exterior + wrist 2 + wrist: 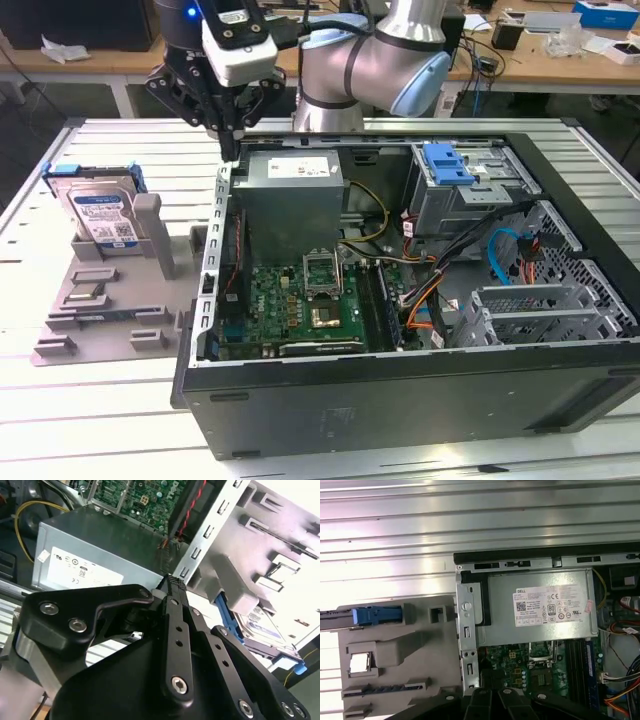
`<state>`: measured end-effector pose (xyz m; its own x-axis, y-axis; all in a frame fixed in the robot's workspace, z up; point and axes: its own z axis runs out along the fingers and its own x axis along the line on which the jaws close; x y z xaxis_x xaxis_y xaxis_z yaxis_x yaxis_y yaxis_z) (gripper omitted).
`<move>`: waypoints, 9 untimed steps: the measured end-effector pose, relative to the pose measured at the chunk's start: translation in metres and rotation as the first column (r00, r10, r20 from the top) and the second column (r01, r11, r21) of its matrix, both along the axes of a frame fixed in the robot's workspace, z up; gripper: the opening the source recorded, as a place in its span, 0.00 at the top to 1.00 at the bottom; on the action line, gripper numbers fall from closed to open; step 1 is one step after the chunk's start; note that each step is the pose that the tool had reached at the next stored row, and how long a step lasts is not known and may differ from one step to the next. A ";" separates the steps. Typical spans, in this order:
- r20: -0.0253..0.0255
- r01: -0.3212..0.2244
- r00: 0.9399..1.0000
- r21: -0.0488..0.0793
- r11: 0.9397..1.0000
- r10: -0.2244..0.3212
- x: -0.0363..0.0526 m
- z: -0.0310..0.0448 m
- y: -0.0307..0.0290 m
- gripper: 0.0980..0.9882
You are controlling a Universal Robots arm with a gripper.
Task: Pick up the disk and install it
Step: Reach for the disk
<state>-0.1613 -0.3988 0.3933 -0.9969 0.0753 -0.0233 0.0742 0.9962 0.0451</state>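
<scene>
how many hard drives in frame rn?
1. The disk is propped on the grey holder at the exterior view's left, outside the computer case. More may be hidden inside the drive cage.

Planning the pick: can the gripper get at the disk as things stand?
Probably yes. The disk stands upright in its grey holder, top edge bare, outside the computer case. The gripper hangs over the case's corner, and nothing stands between them. The grey post beside the disk may crowd one side.
</scene>
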 end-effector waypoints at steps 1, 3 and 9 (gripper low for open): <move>0.000 0.000 1.000 0.000 1.000 0.000 -0.0020 0.0000 0.0000 0.99; 0.000 0.000 1.000 0.000 1.000 0.000 -0.0086 0.0000 0.0000 0.99; 0.000 0.000 1.000 0.000 1.000 0.000 -0.0209 0.0000 0.0000 0.99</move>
<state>-0.1822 -0.3988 0.3933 -0.9969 0.0753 -0.0233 0.0742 0.9962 0.0451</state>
